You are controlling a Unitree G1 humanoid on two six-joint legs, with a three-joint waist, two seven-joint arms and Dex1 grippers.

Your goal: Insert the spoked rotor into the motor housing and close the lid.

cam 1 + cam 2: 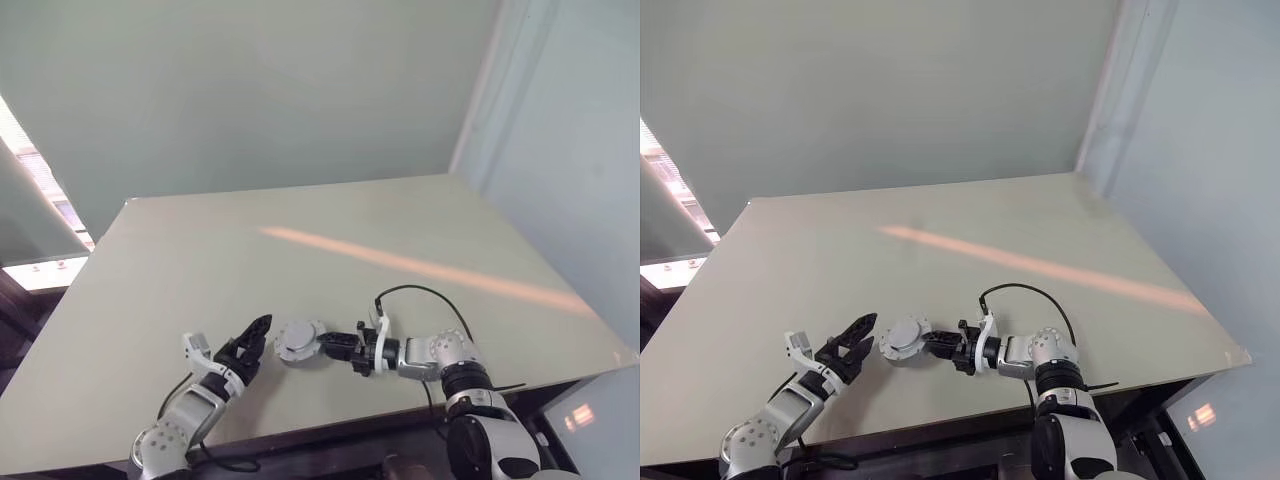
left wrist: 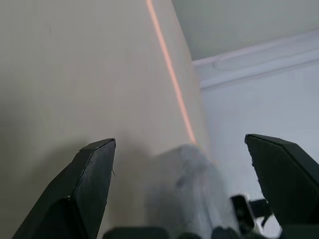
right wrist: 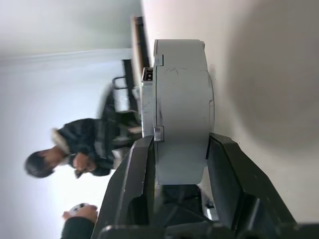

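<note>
The biggest thing is the tabletop (image 1: pixel 330 250), a wide flat board with a smooth matte beige face and straight edges. A thin orange stripe of light (image 1: pixel 420 268) runs slantwise across it. Behind the tabletop stands a plain pale grey-green wall (image 1: pixel 250 90), and on the robot's right side there is a lighter bluish wall (image 1: pixel 570 150). At the far left a bright window strip (image 1: pixel 30 175) is visible.

In the right wrist view a person (image 3: pixel 75 149) in a dark jacket is seen far behind, beyond the tabletop edge, and another hand holding something pale is near the corner of that view.

Near the front edge of the tabletop is the motor housing (image 1: pixel 298 340), a round, shallow, silvery-grey metal piece with a smooth matte wall and small square notches on its rim. It is held flat, so its round face looks up. The right hand (image 1: pixel 335 343) is clamped on it: its two black fingers (image 3: pixel 134 179) press on the two flat faces, one from each side. A black cable loops over the right wrist.

The left hand (image 1: pixel 252 340) is just beside the housing on the robot's left, not touching it. Its two black, wedge-shaped fingers (image 2: pixel 94 174) stand wide apart and hold nothing, and the housing is a blurred grey form between them in the left wrist view.
</note>
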